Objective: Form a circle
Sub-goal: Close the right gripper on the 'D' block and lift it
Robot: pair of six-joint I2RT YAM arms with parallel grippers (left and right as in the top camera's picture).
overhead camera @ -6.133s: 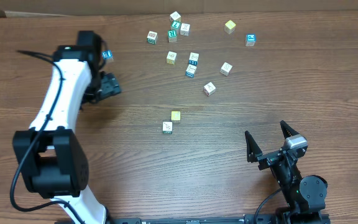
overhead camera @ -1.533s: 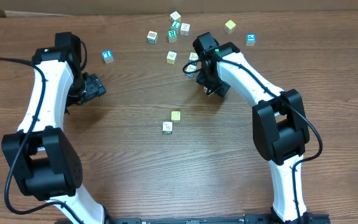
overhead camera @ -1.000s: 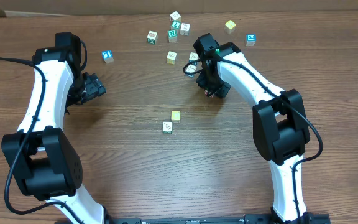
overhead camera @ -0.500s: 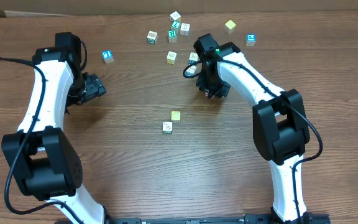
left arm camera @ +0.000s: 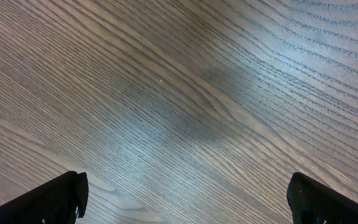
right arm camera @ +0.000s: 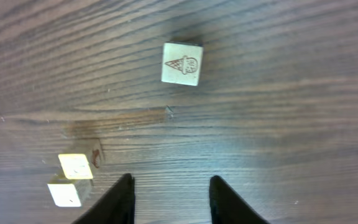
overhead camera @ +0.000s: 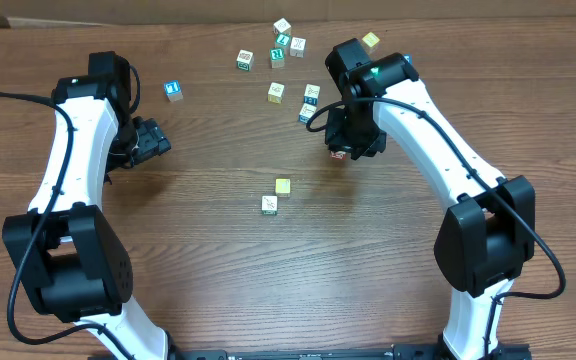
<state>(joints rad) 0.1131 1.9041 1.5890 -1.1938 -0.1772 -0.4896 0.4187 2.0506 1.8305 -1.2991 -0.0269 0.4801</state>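
Overhead, the left hand (overhead camera: 154, 140) is held wide open, empty, at the surface's (overhead camera: 218, 300) left. The circle (overhead camera: 276, 195), so far two cubes, is found mid-surface. The right hand (overhead camera: 353, 147) is open, empty; the ice-cream cube (right arm camera: 183, 63) should be straddled squarely before closing. Half a second earlier, that hand was placed further left.

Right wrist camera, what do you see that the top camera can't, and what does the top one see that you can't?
Only the right wrist view: a whitish wooden cube with an ice-cream cone drawing; from above, the white right arm covers that spot. Only the overhead view: the white-and-black left arm, its open left end effector, and scattered cubes at the far side, like the small blue-faced cube. Both: the brown wooden table, the open right end effector, and two small pale cubes lying close together.
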